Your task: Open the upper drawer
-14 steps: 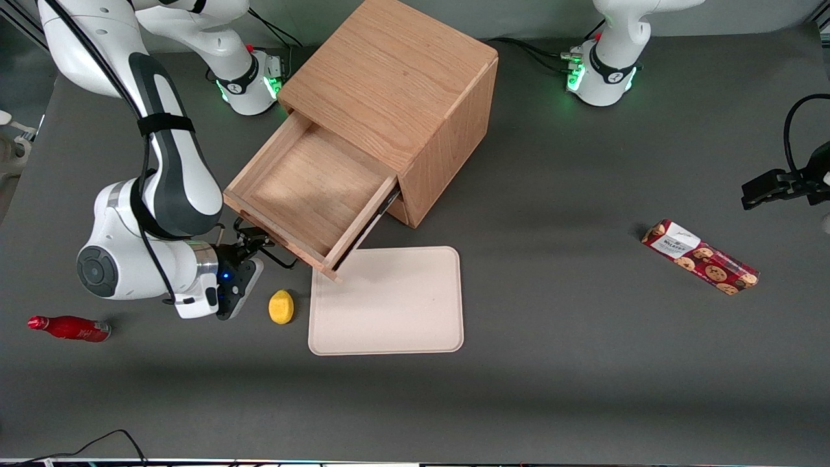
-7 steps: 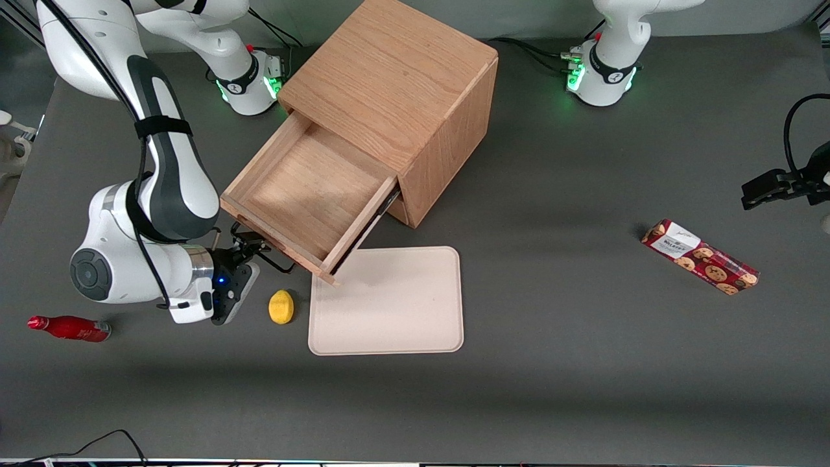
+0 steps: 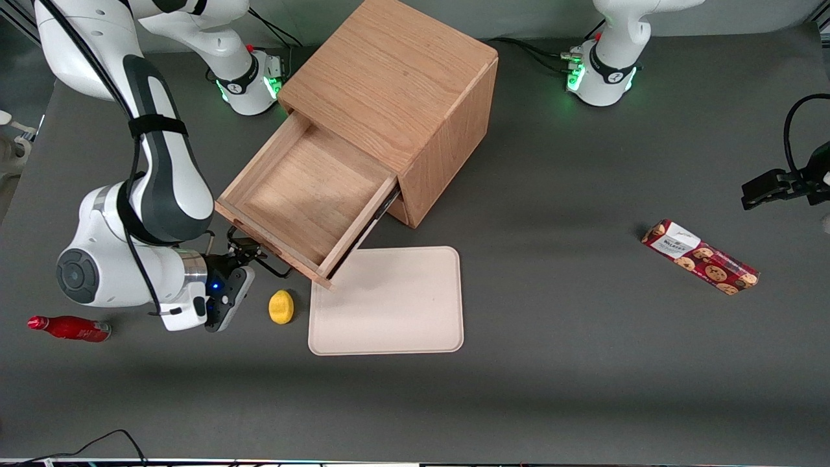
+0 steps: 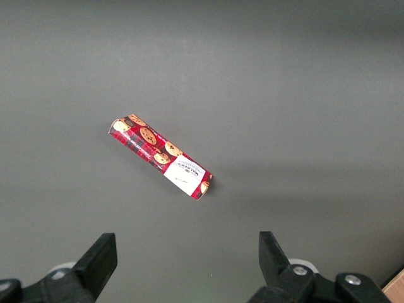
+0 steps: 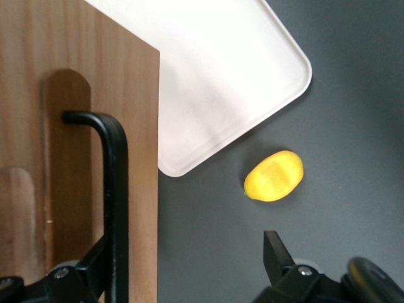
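Note:
The upper drawer [image 3: 305, 194] stands pulled well out of the light oak cabinet [image 3: 395, 84], its bare wooden floor showing. Its thin black wire handle [image 3: 275, 270] [image 5: 116, 202] runs along the drawer front [image 5: 69, 126]. My right gripper [image 3: 248, 250] [image 5: 184, 246] is at the drawer front, open wide. One finger [image 5: 95, 262] sits against the handle bar, between the bar and the wood, and the second finger [image 5: 273, 249] hangs apart over the grey table. Nothing is clamped between them.
A yellow lemon [image 3: 281, 306] [image 5: 274, 175] lies on the table just nearer the front camera than the gripper, beside a cream tray [image 3: 387, 300] [image 5: 214, 82]. A red bottle [image 3: 68, 327] lies toward the working arm's end, a cookie box [image 3: 699, 257] [image 4: 161, 156] toward the parked arm's.
The drawer has slid a little farther out of the cabinet. The gripper and wrist have drawn back with the handle, toward the working arm's end of the table.

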Robot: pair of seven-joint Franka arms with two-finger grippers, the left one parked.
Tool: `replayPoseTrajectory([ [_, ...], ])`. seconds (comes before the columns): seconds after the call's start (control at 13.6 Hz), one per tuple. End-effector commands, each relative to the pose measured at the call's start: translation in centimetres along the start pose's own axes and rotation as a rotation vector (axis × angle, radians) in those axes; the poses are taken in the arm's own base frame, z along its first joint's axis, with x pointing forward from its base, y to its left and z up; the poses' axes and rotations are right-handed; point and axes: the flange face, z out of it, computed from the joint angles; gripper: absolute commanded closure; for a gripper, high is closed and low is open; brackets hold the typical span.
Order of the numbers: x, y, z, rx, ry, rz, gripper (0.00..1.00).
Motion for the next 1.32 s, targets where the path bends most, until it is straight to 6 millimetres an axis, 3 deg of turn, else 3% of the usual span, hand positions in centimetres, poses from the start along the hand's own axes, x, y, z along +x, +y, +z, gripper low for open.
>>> replayPoseTrajectory([
  [0.0, 0.2, 0.8, -0.5, -0.009, 0.004, -0.013, 0.00],
  [0.73, -0.7, -1.6, -6.4, -0.044, 0.027, -0.036, 0.00],
  [0.95, -1.5, -3.3, -10.7, -0.078, 0.021, -0.059, 0.00],
  [1.25, -2.9, -7.6, -16.4, -0.040, -0.016, -0.074, 0.00],
])
